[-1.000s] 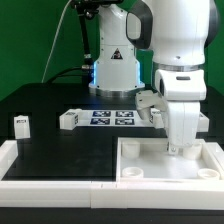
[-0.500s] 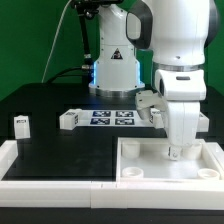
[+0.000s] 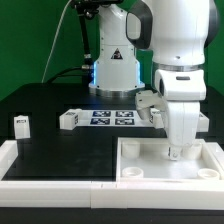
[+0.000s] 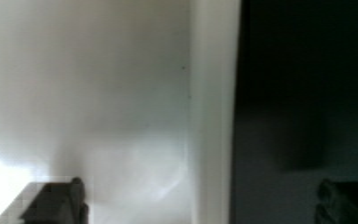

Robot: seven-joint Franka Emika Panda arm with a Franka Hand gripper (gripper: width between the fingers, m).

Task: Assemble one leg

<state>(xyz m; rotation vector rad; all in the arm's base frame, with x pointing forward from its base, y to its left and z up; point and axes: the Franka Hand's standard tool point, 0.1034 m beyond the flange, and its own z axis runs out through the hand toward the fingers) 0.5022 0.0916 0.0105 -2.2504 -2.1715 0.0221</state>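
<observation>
The leg point(image 3: 21, 124) sits on the counter point(image 3: 70, 150) at the exterior view's left, well apart from me. My jaws stand apart and empty, low over the white panel point(image 3: 150, 158). I judge the fetch not yet begun; next I must rise and cross to it.

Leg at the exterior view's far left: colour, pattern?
The leg is white, black-and-white tag on its face. Exterior view shows it best.
</observation>
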